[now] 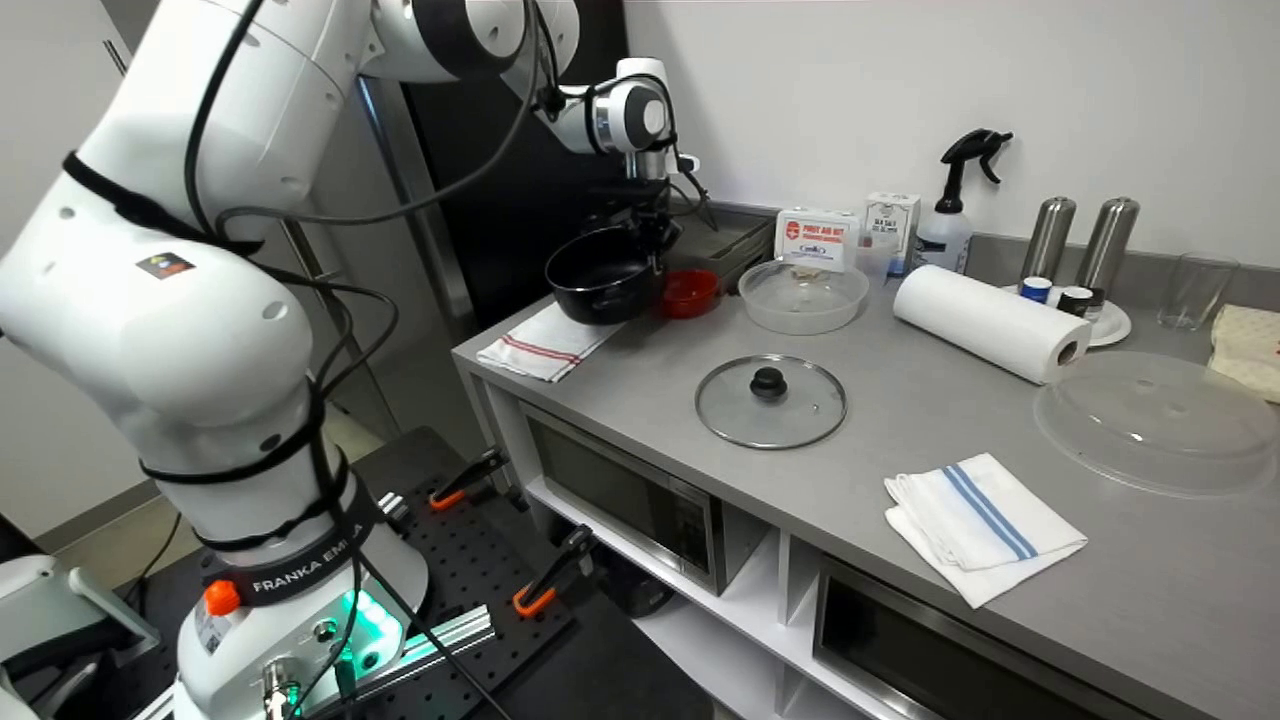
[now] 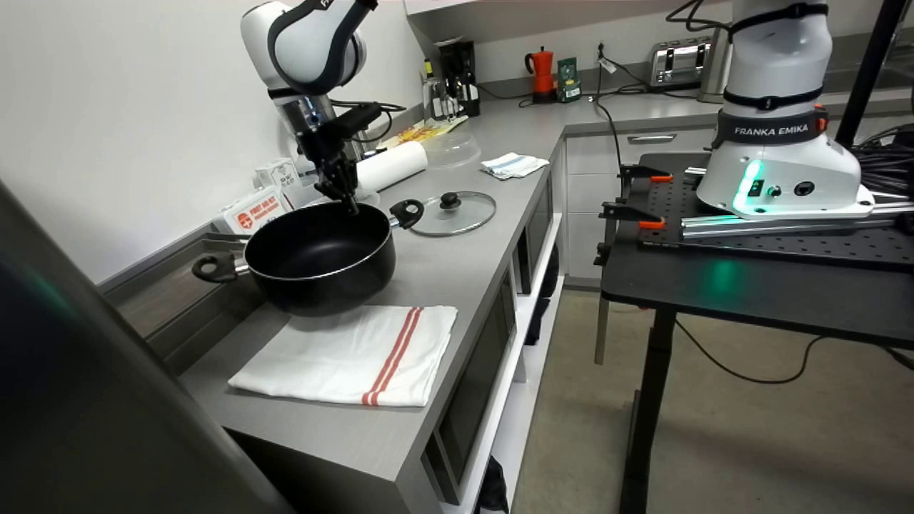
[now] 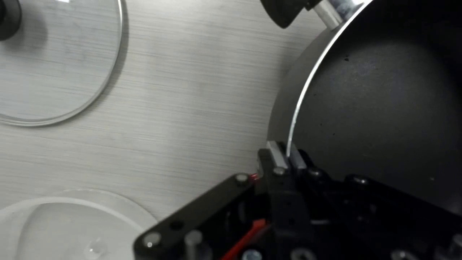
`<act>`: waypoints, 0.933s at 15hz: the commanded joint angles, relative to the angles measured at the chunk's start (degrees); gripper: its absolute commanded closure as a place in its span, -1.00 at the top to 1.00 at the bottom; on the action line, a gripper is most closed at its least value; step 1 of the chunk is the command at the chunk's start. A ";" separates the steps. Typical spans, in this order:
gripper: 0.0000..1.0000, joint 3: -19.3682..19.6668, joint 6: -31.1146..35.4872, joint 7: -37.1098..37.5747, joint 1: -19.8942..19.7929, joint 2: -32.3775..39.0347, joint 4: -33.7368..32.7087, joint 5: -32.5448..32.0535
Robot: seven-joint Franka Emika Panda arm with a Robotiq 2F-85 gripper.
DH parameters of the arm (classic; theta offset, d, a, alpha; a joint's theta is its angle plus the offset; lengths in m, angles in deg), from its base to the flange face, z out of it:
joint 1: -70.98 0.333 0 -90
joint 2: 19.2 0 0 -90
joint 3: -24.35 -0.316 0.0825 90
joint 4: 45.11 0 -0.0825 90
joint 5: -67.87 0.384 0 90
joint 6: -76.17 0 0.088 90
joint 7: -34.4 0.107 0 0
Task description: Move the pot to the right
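The black pot [image 1: 603, 300] is in both exterior views, with its two handles showing in an exterior view [image 2: 325, 285]. It is over the white towel with red stripes [image 2: 357, 357] at the counter's end. I cannot tell whether its base touches the towel. My gripper [image 1: 655, 262] is at the pot's rim, also in an exterior view [image 2: 351, 207]. In the wrist view, the fingertips [image 3: 287, 156] are shut around the rim of the pot [image 3: 382, 108], one finger inside and one outside. The flat glass lid [image 1: 800, 405] with a black knob lies on the counter.
A red bowl [image 1: 690, 293] and a clear bowl [image 1: 805, 312] stand beside the pot. A grey tray [image 2: 178, 307] runs along the wall with a first aid box [image 1: 815, 238] near it. A paper towel roll [image 1: 985, 318] and a blue-striped towel [image 1: 985, 525] lie farther along.
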 commanded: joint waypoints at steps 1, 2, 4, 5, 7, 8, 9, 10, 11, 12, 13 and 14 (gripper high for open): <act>-0.98 0.63 -2.21 0.62 -1.20 -1.06 -1.56 1.16; -0.98 0.78 -2.31 0.63 -1.58 -1.19 -1.34 1.18; -0.98 0.95 -2.36 0.62 -2.18 -1.53 -0.63 1.25; -0.98 0.97 -2.48 0.56 -2.44 -1.68 -0.33 1.27; -0.98 1.15 -2.59 0.62 -2.72 -1.99 0.33 1.11; -0.98 1.18 -2.67 0.64 -2.87 -2.15 0.63 1.13; -0.98 1.24 -2.60 0.59 -2.98 -2.40 1.08 1.07; -0.98 1.26 -2.69 0.50 -3.09 -2.57 1.35 1.04; -0.98 1.28 -2.81 0.44 -3.24 -2.77 1.59 1.07; -0.98 1.33 -2.82 0.45 -3.35 -2.91 1.74 1.08; -0.98 1.29 -2.99 0.33 -3.56 -3.13 2.00 1.18; -0.98 1.33 -2.95 0.34 -3.71 -3.32 2.31 1.18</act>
